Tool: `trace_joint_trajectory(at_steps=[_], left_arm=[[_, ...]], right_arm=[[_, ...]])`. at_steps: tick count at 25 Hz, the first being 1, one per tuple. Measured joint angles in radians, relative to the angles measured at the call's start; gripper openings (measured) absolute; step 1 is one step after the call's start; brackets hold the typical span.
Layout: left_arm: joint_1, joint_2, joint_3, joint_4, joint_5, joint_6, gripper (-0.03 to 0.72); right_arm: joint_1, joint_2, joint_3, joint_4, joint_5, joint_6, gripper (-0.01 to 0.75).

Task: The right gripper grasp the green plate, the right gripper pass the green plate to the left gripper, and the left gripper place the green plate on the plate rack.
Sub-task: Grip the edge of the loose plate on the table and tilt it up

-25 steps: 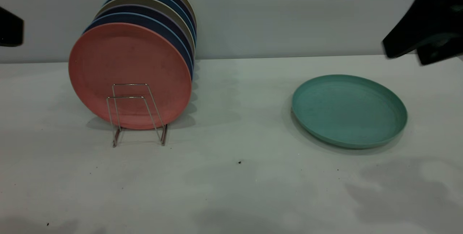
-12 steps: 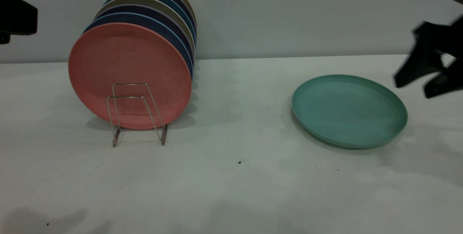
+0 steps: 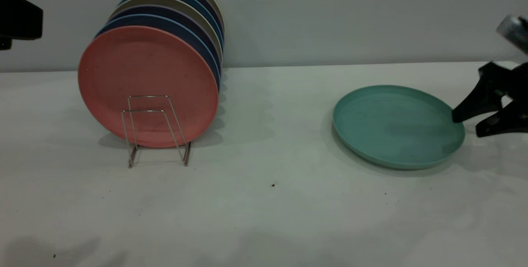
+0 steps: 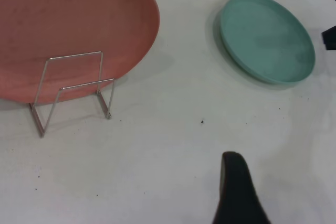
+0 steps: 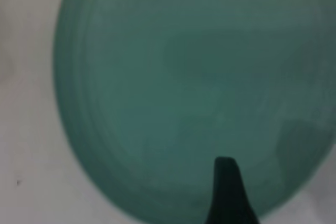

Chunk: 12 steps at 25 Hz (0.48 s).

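The green plate (image 3: 396, 124) lies flat on the table at the right; it also shows in the left wrist view (image 4: 265, 35) and fills the right wrist view (image 5: 184, 87). My right gripper (image 3: 466, 125) is open at the plate's right rim, one finger tip over the rim and the other outside it, low near the table. The plate rack (image 3: 154, 128) stands at the left, its front loops bare. My left gripper (image 3: 18, 17) hangs high at the far left, away from the rack. One left finger (image 4: 234, 192) shows alone, with nothing held.
A salmon-pink plate (image 3: 148, 81) stands upright in the rack, with several dark blue and beige plates (image 3: 185, 15) behind it. The white table (image 3: 268, 217) stretches between the rack and the green plate. A grey wall runs behind.
My right gripper has come down from the upper right to the green plate's right rim. The left arm shifted slightly into view, then held still. The plate has not moved.
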Motion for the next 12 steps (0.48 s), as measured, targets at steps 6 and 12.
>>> trace_joint_trajectory(at_steps=[6, 12], left_arm=[[0.000, 0.000, 0.000, 0.000, 0.016, 0.000, 0.485], [0.000, 0.000, 0.000, 0.000, 0.023, 0.000, 0.485]], right_arm=[[0.000, 0.056, -0.065, 0.001, -0.005, -0.002, 0.519], [0.000, 0.071, -0.074, 0.007, -0.045, -0.002, 0.519]])
